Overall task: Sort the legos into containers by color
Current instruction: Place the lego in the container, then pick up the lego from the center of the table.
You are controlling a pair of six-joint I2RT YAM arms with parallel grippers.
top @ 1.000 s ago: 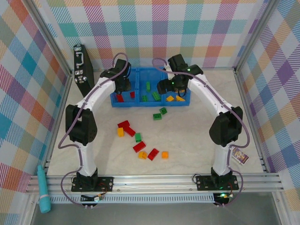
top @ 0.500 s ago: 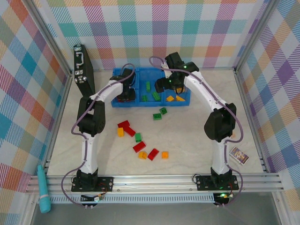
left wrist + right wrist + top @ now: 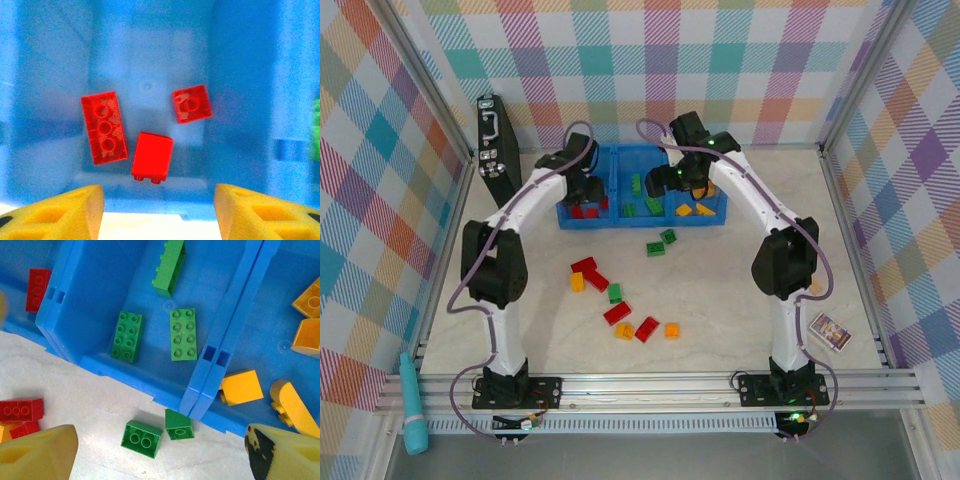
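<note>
Red legos [image 3: 104, 127] in containers [image 3: 240, 75], left gripper [image 3: 157, 202] spread

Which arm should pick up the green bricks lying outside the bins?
Right. The right gripper, open, hangs near those green bricks; the left gripper is over the bin holding red bricks, farther away.

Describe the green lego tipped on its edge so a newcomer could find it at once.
Start at the blue tray at the table's far side; look in its middle bin. Of three green legos there, it is the rearmost, standing on edge, studs sideways; the other two lie flat, studs up.
</note>
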